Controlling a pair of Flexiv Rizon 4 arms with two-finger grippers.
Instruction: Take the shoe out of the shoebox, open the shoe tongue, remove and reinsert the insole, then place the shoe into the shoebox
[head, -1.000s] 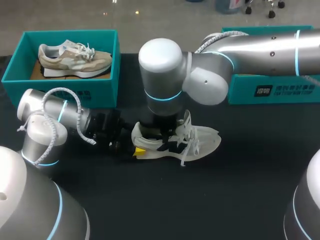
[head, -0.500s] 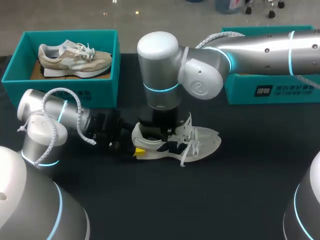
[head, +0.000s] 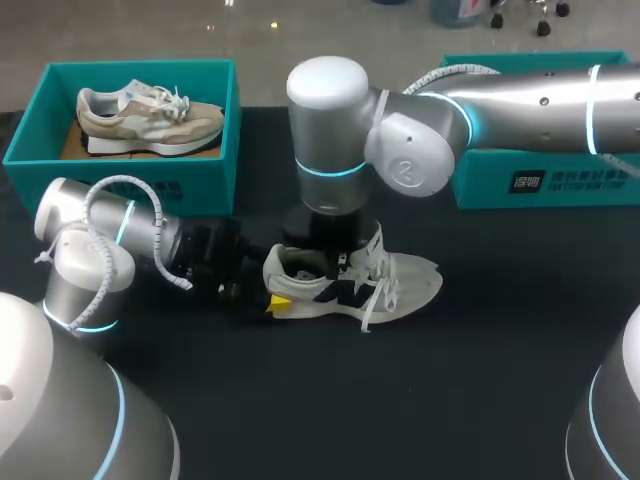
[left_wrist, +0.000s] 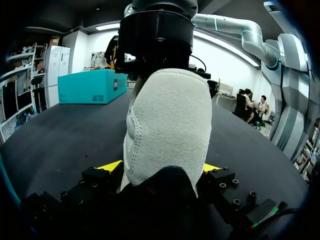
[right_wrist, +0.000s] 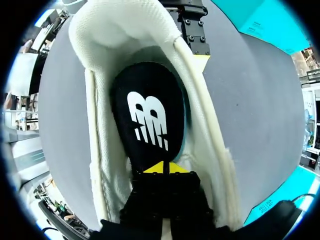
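Left claw (left_wrist: 160, 169) is clamping the fuzzy suede heel of the white shoe (head: 352, 285); right claw (right_wrist: 160, 167) is narrow, probably pinching the smooth black insole (right_wrist: 147, 117).

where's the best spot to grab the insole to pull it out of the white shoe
Probably take the insole by its heel end, coming straight down through the collar of the white shoe. Only that rounded end lies bare in the opening; the front runs under the laces. The left gripper clamps the heel from behind, so that side is blocked.

Silver arms (head: 530, 95), cyan rings (head: 330, 170), black pincer (right_wrist: 161, 168)
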